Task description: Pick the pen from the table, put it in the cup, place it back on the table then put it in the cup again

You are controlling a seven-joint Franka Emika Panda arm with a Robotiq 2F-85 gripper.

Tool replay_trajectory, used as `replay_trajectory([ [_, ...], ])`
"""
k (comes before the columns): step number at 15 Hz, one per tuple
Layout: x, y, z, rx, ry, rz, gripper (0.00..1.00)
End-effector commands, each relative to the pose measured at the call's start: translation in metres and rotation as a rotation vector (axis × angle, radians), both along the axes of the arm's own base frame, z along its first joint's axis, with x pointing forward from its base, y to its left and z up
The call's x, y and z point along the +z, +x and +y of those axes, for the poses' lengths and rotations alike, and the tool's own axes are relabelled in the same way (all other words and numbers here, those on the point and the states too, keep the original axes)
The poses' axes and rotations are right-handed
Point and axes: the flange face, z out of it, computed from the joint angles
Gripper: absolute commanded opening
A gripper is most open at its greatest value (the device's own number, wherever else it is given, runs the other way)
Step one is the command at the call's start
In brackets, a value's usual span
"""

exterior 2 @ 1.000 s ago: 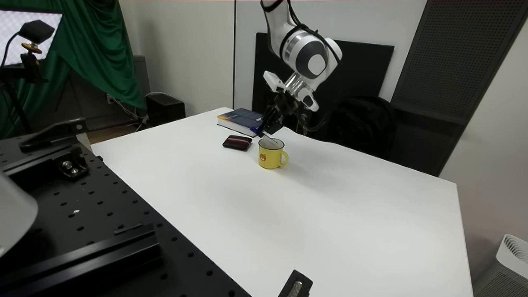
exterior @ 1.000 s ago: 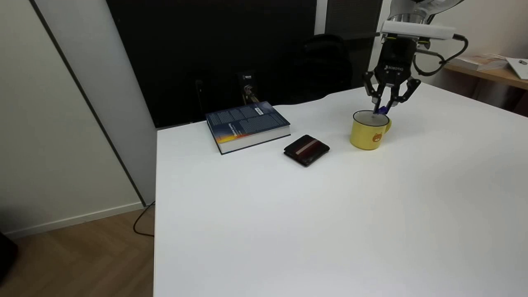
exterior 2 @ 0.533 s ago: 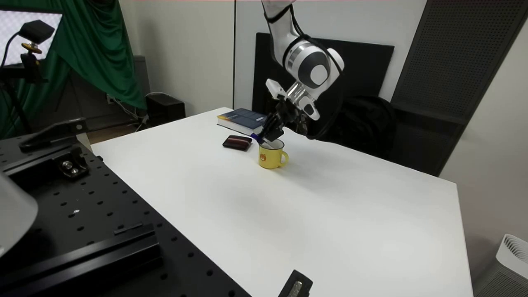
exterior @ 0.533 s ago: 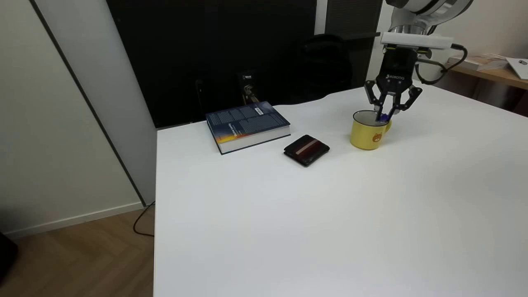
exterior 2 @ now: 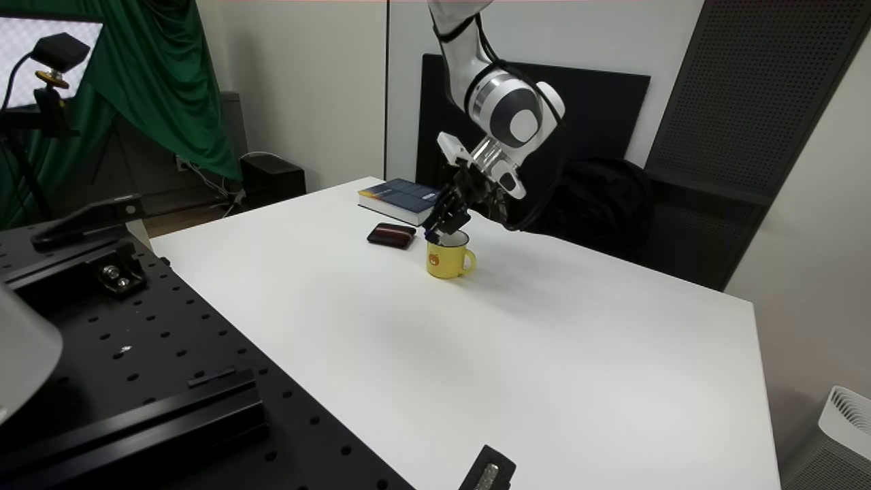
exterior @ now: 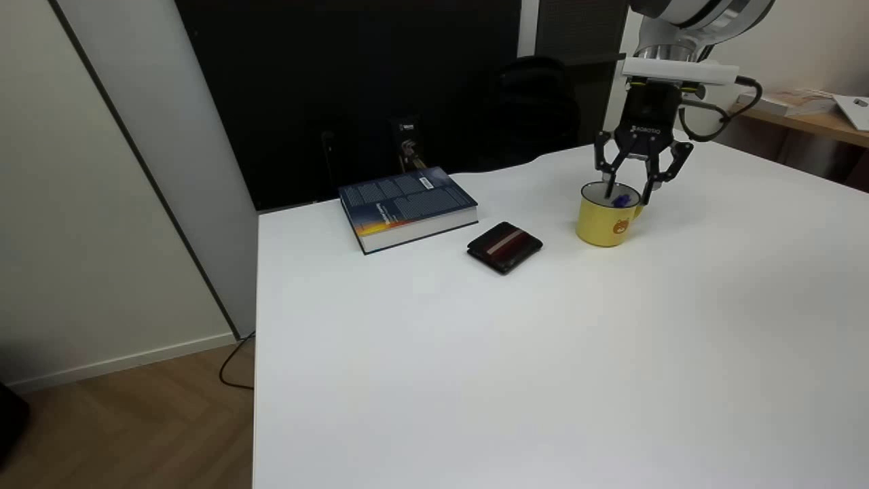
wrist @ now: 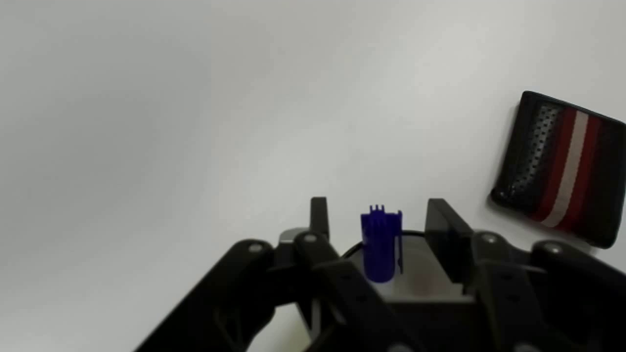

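in an exterior view the yellow cup stands upright on the white worktop, toward the upper right of the frame, handle to the right. the pen is in it: the blue end shows inside the pale opening and the rest is hidden. the fingers are parted. in the wrist view, low and right of the middle, the blue end sits between them with a gap on each side. the same view has a dark wallet with a red and white stripe at the right edge. in an exterior view the arm bends down from the top of the frame, and the fingers at its end cover most of the pen, at the cup's rim. in an exterior view a dark blue book lies above and left of the wallet, well apart from the cup.
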Motion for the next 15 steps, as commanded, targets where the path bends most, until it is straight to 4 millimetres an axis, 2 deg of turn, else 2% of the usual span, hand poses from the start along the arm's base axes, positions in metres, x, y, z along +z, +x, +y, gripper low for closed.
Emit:
replay_trajectory([
  [1, 0.015, 0.01, 0.006, 0.011, -0.015, -0.013, 0.87],
  [3, 0.024, 0.01, 0.012, 0.046, -0.027, -0.034, 0.98],
  [4, 0.028, 0.009, 0.015, 0.068, -0.034, -0.045, 1.0],
  [7, 0.041, 0.006, 0.022, 0.166, -0.065, -0.077, 1.0],
  [10, 0.046, -0.002, 0.02, 0.248, -0.114, -0.121, 1.0],
  [15, 0.045, -0.03, 0.008, 0.356, -0.219, -0.226, 1.0],
])
